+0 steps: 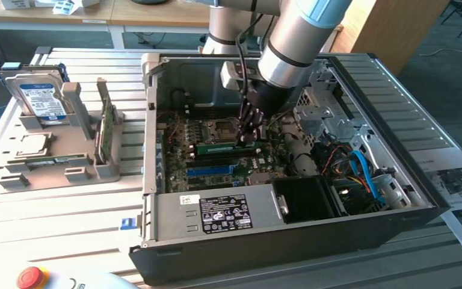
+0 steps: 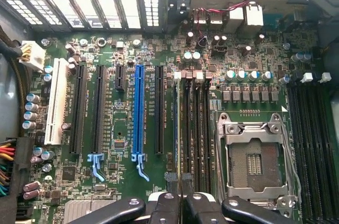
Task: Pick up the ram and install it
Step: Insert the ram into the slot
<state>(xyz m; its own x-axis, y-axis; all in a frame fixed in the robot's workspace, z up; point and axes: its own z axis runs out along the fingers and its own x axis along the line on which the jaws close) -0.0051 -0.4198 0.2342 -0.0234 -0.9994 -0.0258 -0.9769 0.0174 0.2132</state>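
Note:
My gripper [image 1: 251, 140] reaches down into the open computer case [image 1: 154, 138], over the motherboard. The ram [image 1: 217, 146] is a thin green stick standing on edge along a memory slot beside the CPU socket [image 1: 219, 127]. One end of it sits between my fingers. In the wrist view I see the ram [image 2: 176, 123] edge-on as a thin line over the black memory slots, running straight into the narrow gap of my gripper [image 2: 179, 205]. The gripper is shut on it, with the black fingers [image 2: 164, 208] pressed close on either side.
A blue slot strip [image 2: 139, 113] and black expansion slots lie beside the memory slots. Cables and a drive cage [image 1: 351, 156] crowd the case's right side, and the power supply [image 1: 215, 214] sits near the front. A grey tray [image 1: 46, 171] on the exterior view's left holds a hard drive [image 1: 38, 99] and a green card [image 1: 105, 129].

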